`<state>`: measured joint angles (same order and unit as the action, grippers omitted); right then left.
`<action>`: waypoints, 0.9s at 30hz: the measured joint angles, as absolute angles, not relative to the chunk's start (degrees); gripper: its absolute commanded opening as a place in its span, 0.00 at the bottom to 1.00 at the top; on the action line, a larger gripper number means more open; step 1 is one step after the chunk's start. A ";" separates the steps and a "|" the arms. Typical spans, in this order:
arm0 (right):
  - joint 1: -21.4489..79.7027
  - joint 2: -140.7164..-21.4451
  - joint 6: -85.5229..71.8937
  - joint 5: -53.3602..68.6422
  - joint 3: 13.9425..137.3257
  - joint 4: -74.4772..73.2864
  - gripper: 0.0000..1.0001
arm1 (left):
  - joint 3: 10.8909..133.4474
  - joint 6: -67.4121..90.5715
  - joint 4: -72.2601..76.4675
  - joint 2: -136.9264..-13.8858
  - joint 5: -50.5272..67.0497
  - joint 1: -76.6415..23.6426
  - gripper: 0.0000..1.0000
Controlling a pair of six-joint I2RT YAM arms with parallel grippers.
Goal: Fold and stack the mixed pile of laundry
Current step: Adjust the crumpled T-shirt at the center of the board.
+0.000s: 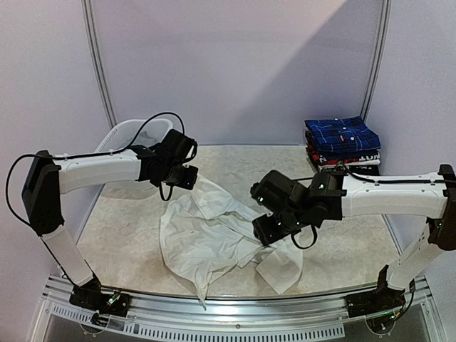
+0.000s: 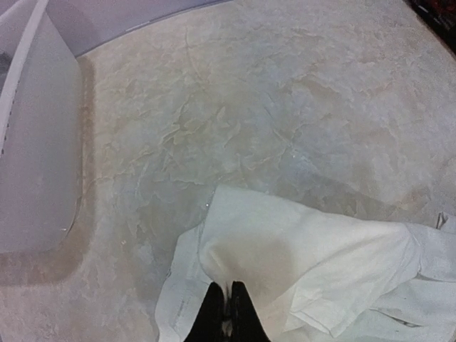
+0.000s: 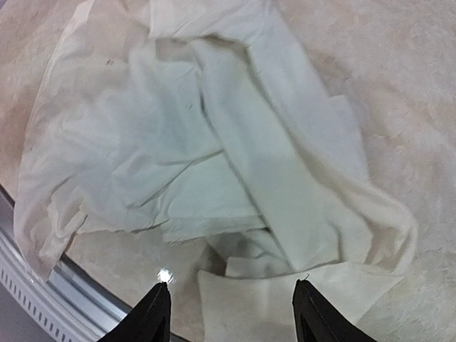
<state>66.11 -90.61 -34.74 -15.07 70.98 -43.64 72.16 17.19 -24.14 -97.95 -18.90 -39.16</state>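
Note:
A plain white shirt (image 1: 214, 239) lies crumpled across the middle of the table, its lower edge near the front rail. My left gripper (image 2: 228, 296) is shut on a pinch of the white shirt (image 2: 313, 242) at its far left corner, and the cloth rises to the fingers. My right gripper (image 3: 231, 288) hovers open over the white shirt (image 3: 235, 149) near its right side, with nothing between the fingertips. In the overhead view the right gripper (image 1: 265, 231) is just above the cloth. A folded dark blue plaid shirt (image 1: 342, 135) tops a stack at the back right.
A white plastic basket (image 1: 132, 135) stands at the back left, right behind the left arm; its wall (image 2: 35, 142) fills the left of the left wrist view. The metal front rail (image 1: 235, 306) runs along the near edge. Red and dark folded garments (image 1: 345, 158) lie under the plaid shirt.

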 measured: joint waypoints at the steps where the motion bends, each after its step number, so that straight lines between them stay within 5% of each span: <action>1: 67.40 -91.24 -35.33 -14.66 70.98 -43.94 0.60 | 72.16 17.15 -23.97 -97.95 -18.90 -39.03 0.00; 12: 76.86 -96.03 -43.55 -6.37 68.97 -44.07 0.61 | 67.13 17.21 -18.46 -97.95 -18.57 -38.33 0.00; 27: 71.77 -95.57 -48.23 0.27 54.06 -37.26 0.61 | 64.20 17.39 -15.29 -97.93 -17.67 -38.33 0.00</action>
<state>71.77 -95.57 -48.23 0.27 54.06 -37.26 64.20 17.39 -15.29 -97.93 -17.67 -38.33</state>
